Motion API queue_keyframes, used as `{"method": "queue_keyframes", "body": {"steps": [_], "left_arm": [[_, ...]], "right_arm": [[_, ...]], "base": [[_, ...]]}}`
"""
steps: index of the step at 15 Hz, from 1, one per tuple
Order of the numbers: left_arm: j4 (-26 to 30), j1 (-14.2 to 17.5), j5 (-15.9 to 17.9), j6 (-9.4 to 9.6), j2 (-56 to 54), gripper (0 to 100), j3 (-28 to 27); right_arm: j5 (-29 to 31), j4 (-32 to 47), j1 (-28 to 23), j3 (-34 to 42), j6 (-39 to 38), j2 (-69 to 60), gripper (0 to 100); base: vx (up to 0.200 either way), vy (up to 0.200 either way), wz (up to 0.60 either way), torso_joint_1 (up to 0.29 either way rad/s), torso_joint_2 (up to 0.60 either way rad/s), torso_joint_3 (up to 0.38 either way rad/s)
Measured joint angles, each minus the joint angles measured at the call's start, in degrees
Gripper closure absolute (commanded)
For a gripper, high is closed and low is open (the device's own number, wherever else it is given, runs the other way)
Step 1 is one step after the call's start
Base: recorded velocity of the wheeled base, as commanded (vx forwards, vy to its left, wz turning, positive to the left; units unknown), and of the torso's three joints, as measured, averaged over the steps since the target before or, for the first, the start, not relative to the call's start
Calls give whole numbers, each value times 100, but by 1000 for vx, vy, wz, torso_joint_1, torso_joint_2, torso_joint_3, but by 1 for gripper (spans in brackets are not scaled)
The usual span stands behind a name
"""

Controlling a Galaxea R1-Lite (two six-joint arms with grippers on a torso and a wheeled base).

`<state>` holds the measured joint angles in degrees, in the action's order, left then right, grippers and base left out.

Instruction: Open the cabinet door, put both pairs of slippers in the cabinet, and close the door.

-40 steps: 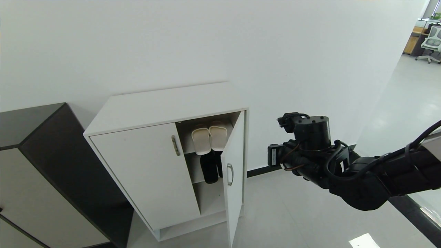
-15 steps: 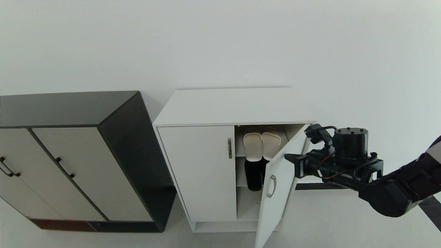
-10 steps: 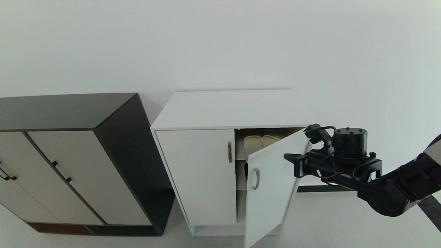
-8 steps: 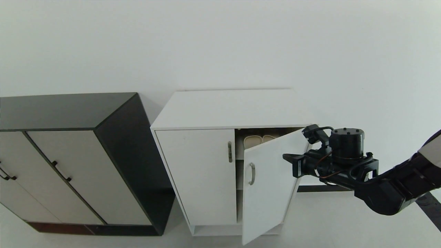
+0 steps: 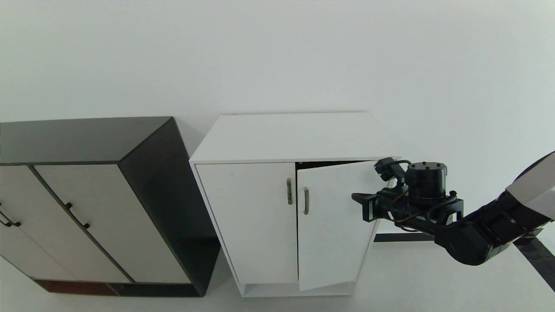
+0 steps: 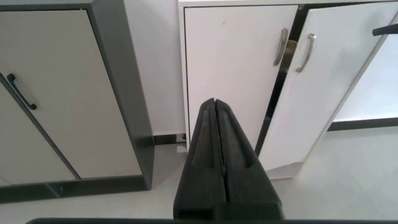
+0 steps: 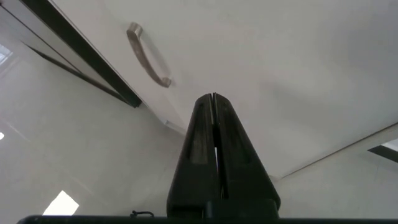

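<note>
**A:** How do the jaws of the right gripper [image 7: 214,101] stand?

**B:** Pressed tight together, with nothing between them. The tip points at the white face of the cabinet door [image 7: 292,56], on its hinge side and away from the door handle [image 7: 148,56]. I cannot tell whether the tip touches the panel.

**A:** And the left gripper [image 6: 214,107]?

**B:** Its jaws are also squeezed flat against each other, and it is empty. It hangs low in front of the furniture, well apart from it, facing the left door [image 6: 236,62].

**A:** Where exactly is the cabinet door?

**B:** In the head view it is the right-hand door of the white cabinet [image 5: 290,134]. It is nearly closed but ajar. A dark slit runs along its top edge, and its lower corner stands out from the frame. Its handle sits just beside the left door's handle, and the left door lies flush.

**A:** What is around it?

**B:** The black cabinet [image 5: 86,138] stands close on the left. Both cabinets back onto the plain wall [image 5: 277,52] and stand on the pale floor [image 5: 412,277].
</note>
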<state>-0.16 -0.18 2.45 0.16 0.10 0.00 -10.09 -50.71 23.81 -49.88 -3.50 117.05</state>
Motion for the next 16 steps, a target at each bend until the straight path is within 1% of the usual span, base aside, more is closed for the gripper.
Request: {"method": "queue_keyframes", "body": {"steps": [3, 10, 16], "left_arm": [[0, 0, 4, 2, 0, 100, 0], [0, 0, 1, 2, 0, 100, 0], [0, 0, 6, 9, 0, 100, 0]], "right_arm": [[16, -9, 37, -238, -16, 168, 100], [46, 20, 69, -1337, -55, 836, 100], [68, 40, 44, -1904, -55, 1280, 100]], "base": [[0, 0, 0, 0, 0, 0], [0, 0, 0, 0, 0, 0], [0, 0, 0, 0, 0, 0]]}}
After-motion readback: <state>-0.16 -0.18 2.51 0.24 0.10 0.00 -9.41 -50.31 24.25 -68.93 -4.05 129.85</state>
